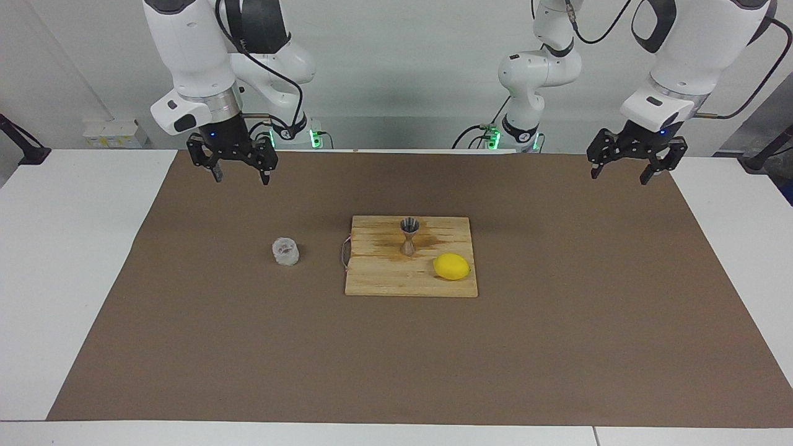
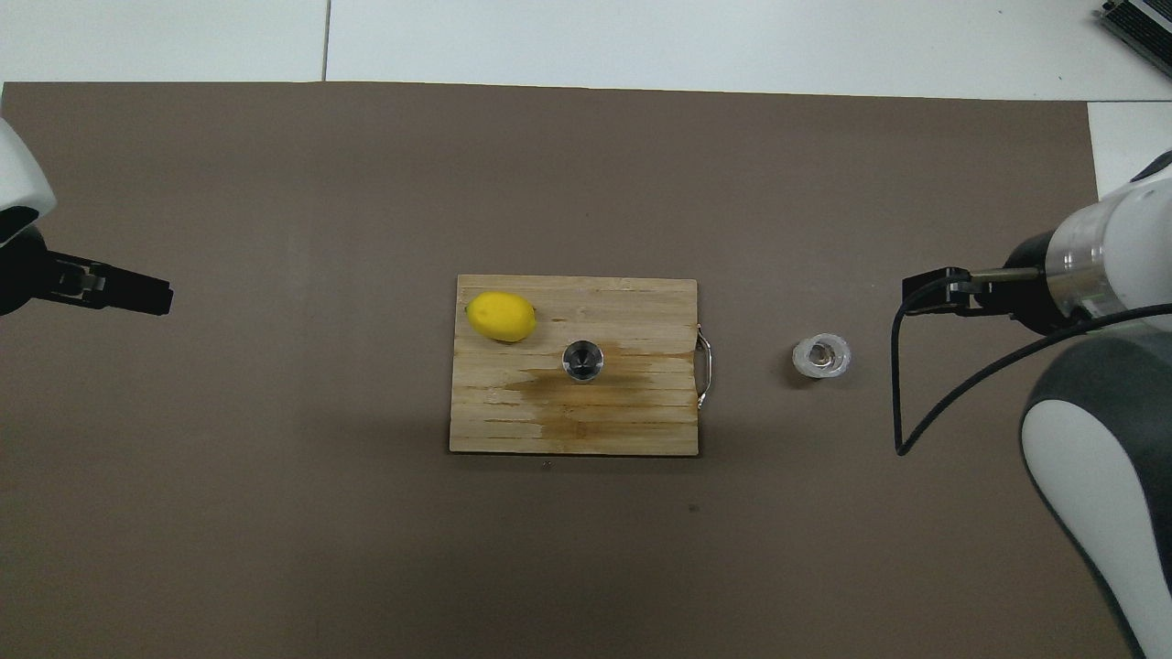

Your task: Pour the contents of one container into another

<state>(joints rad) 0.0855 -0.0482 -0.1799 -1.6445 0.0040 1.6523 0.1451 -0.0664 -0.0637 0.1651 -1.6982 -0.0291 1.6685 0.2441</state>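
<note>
a: where's the clear cup (image 1: pixel 285 251) sitting?

b: upright on the brown mat (image 1: pixel 186 347) that covers the tabletop (image 1: pixel 62 279), beside the wooden board (image 1: pixel 384 282) at its wire-handle edge, toward the right arm's end. nothing touches it.

a: and the steel jigger (image 1: pixel 408 236)?

b: standing on the board, near the middle, with a lemon (image 1: pixel 451 266) just beside it and a bit farther from the robots. there's a dark wet-looking stain on the wood around its foot. i'd guess the board is there to catch drips.

a: what does the cup look like?

b: small, squat, whitish-translucent with a knobbly wall, shorter than the lemon. from overhead there's something darker, faintly reddish, at its bottom (image 2: pixel 821 356). i can't tell how full it is.

a: the arms?

b: the right gripper (image 1: pixel 240 173) hangs in the air over the mat's right part, fingers spread wide and pointing down, empty. it's on the cup's side, so i judge it the one to pick the cup up. the left gripper (image 1: pixel 630 168) waits over the mat at its own end, fingers also wide, holding nothing.
</note>
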